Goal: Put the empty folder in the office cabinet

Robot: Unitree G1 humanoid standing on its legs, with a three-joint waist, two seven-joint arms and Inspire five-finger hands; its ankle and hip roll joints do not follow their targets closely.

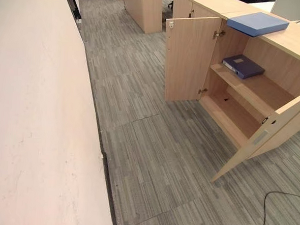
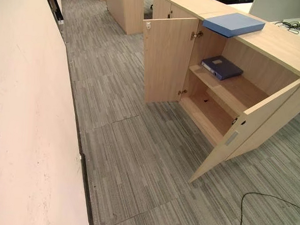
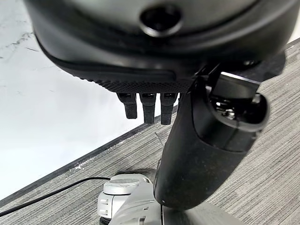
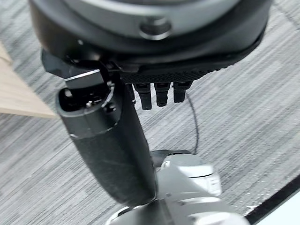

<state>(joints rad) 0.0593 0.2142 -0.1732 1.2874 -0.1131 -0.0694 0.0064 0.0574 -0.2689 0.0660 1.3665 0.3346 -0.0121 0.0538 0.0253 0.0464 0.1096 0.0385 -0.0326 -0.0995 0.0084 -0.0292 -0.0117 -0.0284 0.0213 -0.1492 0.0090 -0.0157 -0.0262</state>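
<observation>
Folder: the light-blue folder point(image 1: 258, 23) lies flat on top of the office cabinet point(image 1: 292, 39), one corner overhanging the front edge above the open compartment. A dark-blue folder point(image 1: 243, 66) sits on the upper shelf point(image 1: 253, 91) inside the cabinet, below the light-blue one. You cannot tell from here which of the two is the empty one; the one on top is the likelier candidate, since it is still outside.

Both cabinet doors stand open: the left door point(image 1: 189, 59) swung wide, the right door point(image 1: 271, 132) angled out toward you. The lower shelf point(image 1: 231, 115) inside the cabinet is bare.

Left hand point(image 3: 206, 140): hanging over the grey carpet point(image 1: 153, 143) beside the white wall panel point(image 1: 33, 110), well apart from the cabinet, fingers relaxed and straight, holding nothing. Right hand point(image 4: 112, 150): likewise over the carpet, fingers loose, nothing in it.

Step in hand, by judgement: approach, nothing grasped yet. The next move calls for you to walk in toward the cabinet, turn to face it squarely, then raise a hand to the overhanging corner of the light-blue folder. Mind the right door on the way in.
</observation>
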